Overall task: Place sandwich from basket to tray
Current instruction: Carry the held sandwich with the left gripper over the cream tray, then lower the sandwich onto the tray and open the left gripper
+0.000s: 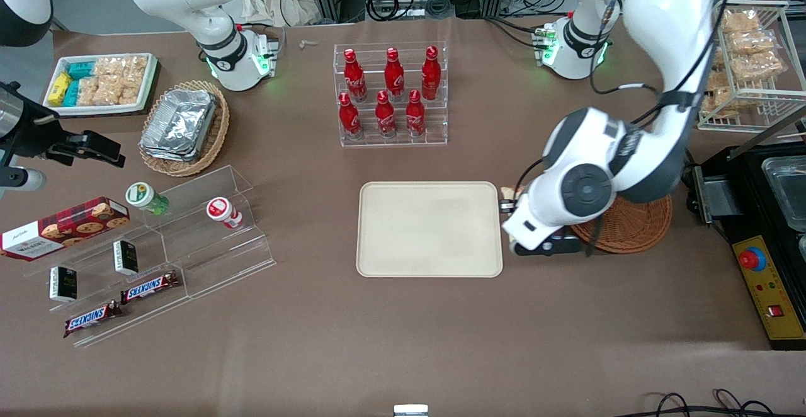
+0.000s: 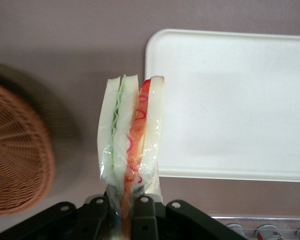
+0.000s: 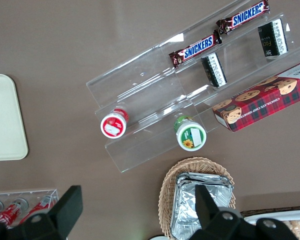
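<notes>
pincer [image 2: 124, 207] gripping sandwich [image 2: 130, 145], between basket [image 2: 15, 160], tray [image 2: 230, 100]

Gripper [image 2: 124, 212]: clamped on the sandwich [image 2: 131, 142], held over the bare table strip between basket [image 1: 633, 225] and tray [image 1: 430, 228]. Tray surface: unoccupied, open from above. Obstacle: bottle rack [image 1: 390, 94], set farther from the front camera than the tray, apart from its edge.

Even overhead light; basket [image 2: 15, 150] blurred, soft shadows, tray [image 2: 230, 100] overexposed.
</notes>
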Robot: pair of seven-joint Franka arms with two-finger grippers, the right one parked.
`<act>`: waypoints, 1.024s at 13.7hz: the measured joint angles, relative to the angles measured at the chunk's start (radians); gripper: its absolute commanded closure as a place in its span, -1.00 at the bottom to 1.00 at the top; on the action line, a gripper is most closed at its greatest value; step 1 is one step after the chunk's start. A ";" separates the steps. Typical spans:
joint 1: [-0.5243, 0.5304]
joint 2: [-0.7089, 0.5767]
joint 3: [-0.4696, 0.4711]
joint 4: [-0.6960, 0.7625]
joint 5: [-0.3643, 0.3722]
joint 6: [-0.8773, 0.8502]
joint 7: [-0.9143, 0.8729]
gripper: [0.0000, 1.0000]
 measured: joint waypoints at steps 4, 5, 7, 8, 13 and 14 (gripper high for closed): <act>-0.024 0.101 0.000 0.000 0.025 0.114 -0.012 1.00; -0.042 0.123 -0.001 0.000 0.036 0.130 -0.022 0.98; -0.076 0.160 -0.001 0.000 0.073 0.170 -0.048 0.90; -0.085 0.175 0.000 0.000 0.084 0.189 -0.055 0.88; -0.084 0.206 0.007 0.001 0.111 0.211 -0.056 -0.99; -0.083 0.209 0.008 0.001 0.123 0.212 -0.056 -1.00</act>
